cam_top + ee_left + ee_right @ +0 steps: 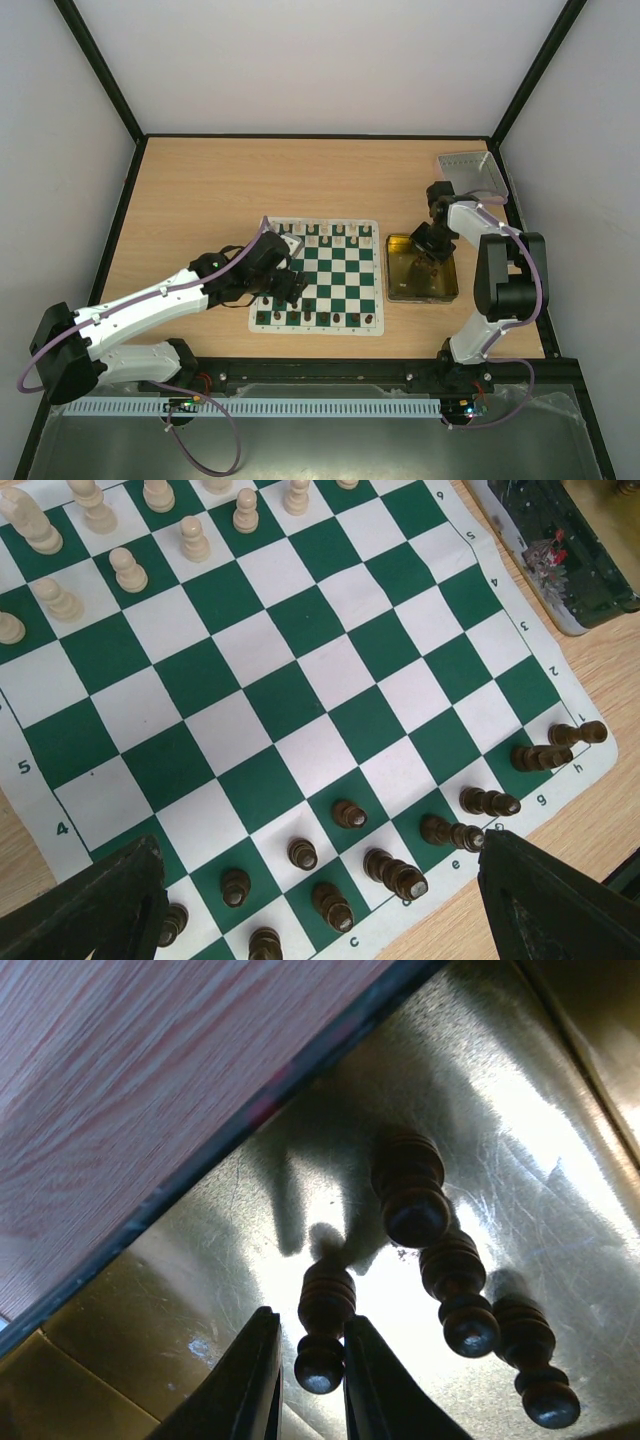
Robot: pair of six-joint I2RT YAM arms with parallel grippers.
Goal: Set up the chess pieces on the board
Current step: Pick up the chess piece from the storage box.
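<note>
The board (338, 268) lies mid-table, seen close in the left wrist view (330, 670). Dark chess pieces (392, 872) stand along its near rows and cream ones (130, 570) along the far rows. My left gripper (290, 285) hovers open over the near left squares, with nothing between its wide-apart fingers (100, 910). My right gripper (308, 1318) reaches down into the yellow tray (400, 292). Its narrowed fingers straddle the head of an upright dark pawn (326, 1300); one finger touches it and a thin gap shows on the other side.
Three more dark pawns (410, 1195) (458, 1300) (535, 1370) stand in the yellow tray beside the one between my fingers. A grey tray (470, 170) sits at the back right corner. The yellow tray's edge (560, 570) lies just off the board's right border.
</note>
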